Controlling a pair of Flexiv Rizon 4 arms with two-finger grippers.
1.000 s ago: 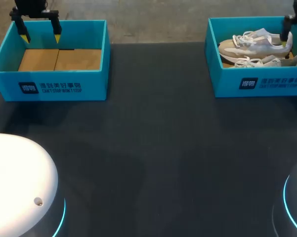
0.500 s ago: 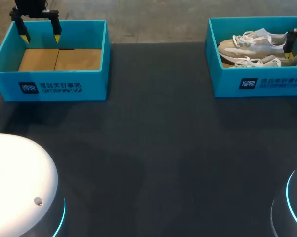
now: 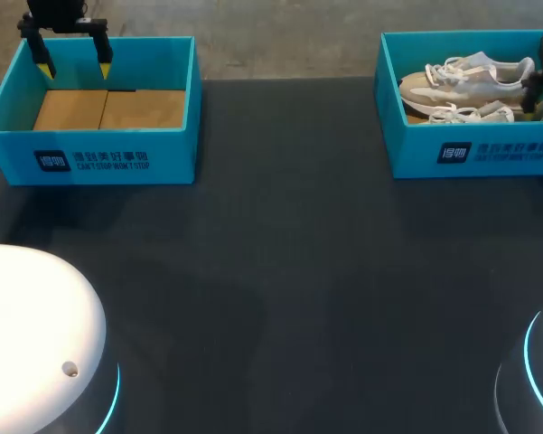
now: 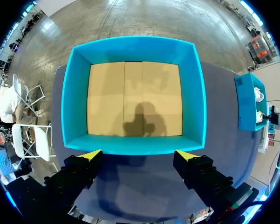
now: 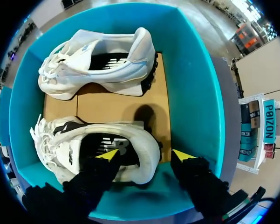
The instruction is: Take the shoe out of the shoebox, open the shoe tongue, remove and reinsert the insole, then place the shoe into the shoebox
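Observation:
Two pale sneakers lie in the blue shoebox (image 3: 488, 155) at the far right. The far shoe (image 3: 470, 77) (image 5: 102, 60) rests upright. The near shoe (image 3: 483, 113) (image 5: 84, 144) lies with its opening facing up. My right gripper (image 3: 532, 90) (image 5: 145, 155) is down inside this box (image 5: 191, 93), open, straddling the near shoe's heel. One fingertip (image 5: 109, 154) is over the shoe's opening; the other sits just outside the heel. My left gripper (image 3: 73, 68) (image 4: 137, 154) hangs open over the front part of the other blue box, holding nothing.
The left blue box (image 3: 90, 158) (image 4: 130, 144) holds only a cardboard floor. A wide stretch of dark table (image 3: 280, 271) lies between the two boxes. White robot bases stand at the near left (image 3: 36, 334) and near right corners.
My right gripper has sunk lower into the box onto the near shoe's heel, and its fingers have drawn closer together. The left arm has stayed still.

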